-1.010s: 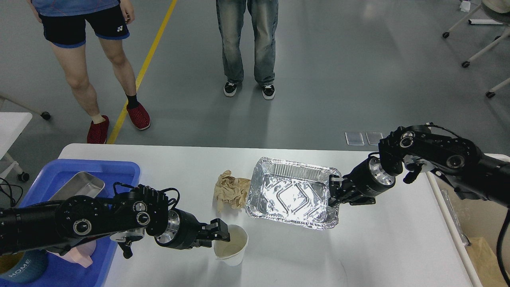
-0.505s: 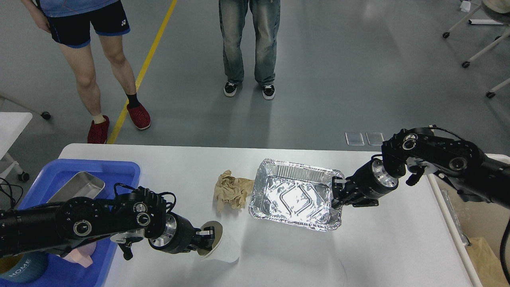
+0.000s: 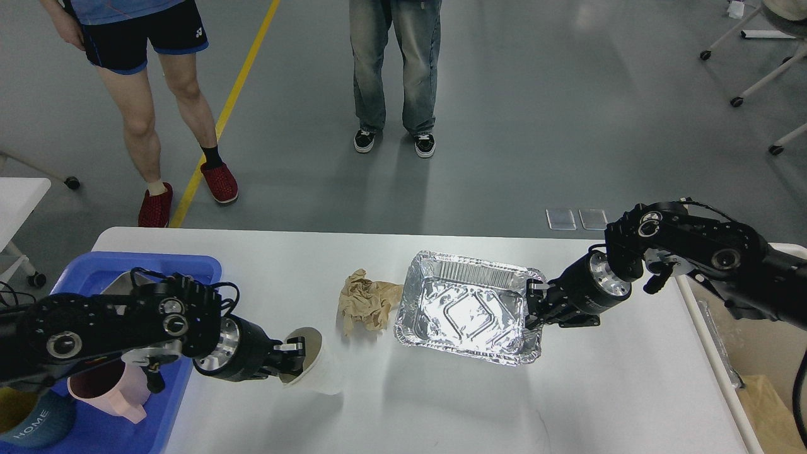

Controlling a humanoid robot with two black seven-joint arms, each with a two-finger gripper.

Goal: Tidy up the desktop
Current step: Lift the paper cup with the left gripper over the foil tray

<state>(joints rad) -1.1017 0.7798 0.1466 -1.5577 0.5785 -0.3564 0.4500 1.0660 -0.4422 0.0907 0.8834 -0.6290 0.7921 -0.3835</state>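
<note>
The desktop (image 3: 441, 410) is a wide white-grey table top. My left gripper (image 3: 291, 358) is shut on the rim of a white paper cup (image 3: 318, 371), which is lifted and tilted with its mouth toward my arm. A crumpled brown paper (image 3: 365, 301) lies mid-table, touching the left side of a silver foil tray (image 3: 470, 307). My right gripper (image 3: 534, 301) is shut on the foil tray's right rim.
A blue tray (image 3: 148, 268) at the left edge holds a metal pan (image 3: 120, 282), a pink cup (image 3: 107, 384) and a dark "HOME" cup (image 3: 31, 425). Two people (image 3: 394, 69) stand beyond the far edge. A cardboard box (image 3: 772, 407) stands right of the table.
My left arm has lifted the paper cup, tipped it over and carried it left toward the blue tray. The foil tray shifted slightly right with my right gripper.
</note>
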